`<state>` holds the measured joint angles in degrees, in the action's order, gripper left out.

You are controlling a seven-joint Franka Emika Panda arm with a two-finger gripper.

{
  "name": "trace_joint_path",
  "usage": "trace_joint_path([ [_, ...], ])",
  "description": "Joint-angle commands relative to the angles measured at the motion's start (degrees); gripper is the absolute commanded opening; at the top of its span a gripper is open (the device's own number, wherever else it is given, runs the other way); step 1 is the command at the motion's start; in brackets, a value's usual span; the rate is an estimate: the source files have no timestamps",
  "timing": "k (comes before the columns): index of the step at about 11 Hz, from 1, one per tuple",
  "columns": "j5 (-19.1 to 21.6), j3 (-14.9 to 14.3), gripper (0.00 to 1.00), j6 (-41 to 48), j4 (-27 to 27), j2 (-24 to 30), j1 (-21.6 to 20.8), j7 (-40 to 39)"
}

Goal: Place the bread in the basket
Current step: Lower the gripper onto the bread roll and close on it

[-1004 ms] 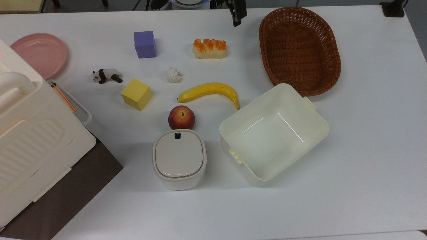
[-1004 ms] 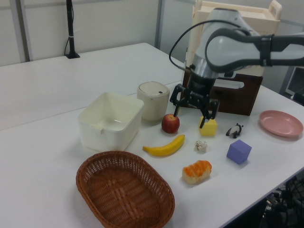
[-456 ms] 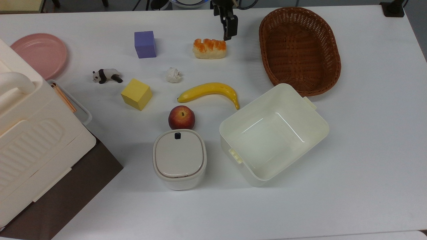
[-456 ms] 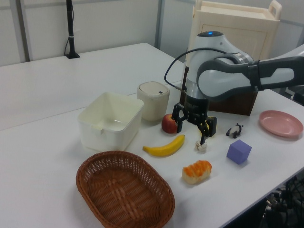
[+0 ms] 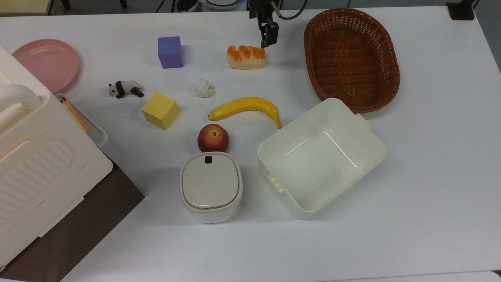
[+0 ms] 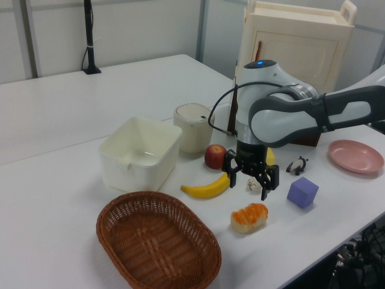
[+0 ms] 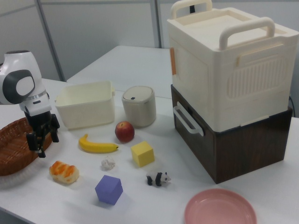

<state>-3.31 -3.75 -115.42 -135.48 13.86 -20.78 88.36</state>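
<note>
The bread [image 5: 245,57] is a small cream loaf with an orange glazed top, lying on the white table left of the basket [image 5: 352,58] in the top view. The basket is a large oval brown wicker one with nothing in it. My gripper [image 6: 248,184] hangs open a little above the table, just behind the bread [image 6: 249,217] in the left view, apart from it and holding nothing. In the right view the gripper [image 7: 43,140] sits between the basket [image 7: 14,149] and the banana, above the bread [image 7: 64,171].
Close to the bread lie a banana [image 5: 244,107], a paper ball [image 5: 204,88], an apple [image 5: 213,138], a purple cube [image 5: 170,52] and a yellow cube [image 5: 160,110]. A cream tub [image 5: 321,156] stands beside the basket. Further off are a lidded bin [image 5: 210,186], a toy panda [image 5: 125,89], a pink plate [image 5: 46,64] and a big cream case [image 5: 35,164].
The arm has come down, mostly straight and a little toward the bread, with the gripper staying open. Nothing on the table has moved.
</note>
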Motion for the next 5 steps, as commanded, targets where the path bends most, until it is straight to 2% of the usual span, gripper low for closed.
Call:
trace_joint_path([
  [1,-2.7,-1.7,1.0,-3.7,-2.3,-0.1,-1.3,1.6],
  [5,-3.7,-2.2,1.0,-10.5,-4.7,-1.5,-0.2,1.5],
])
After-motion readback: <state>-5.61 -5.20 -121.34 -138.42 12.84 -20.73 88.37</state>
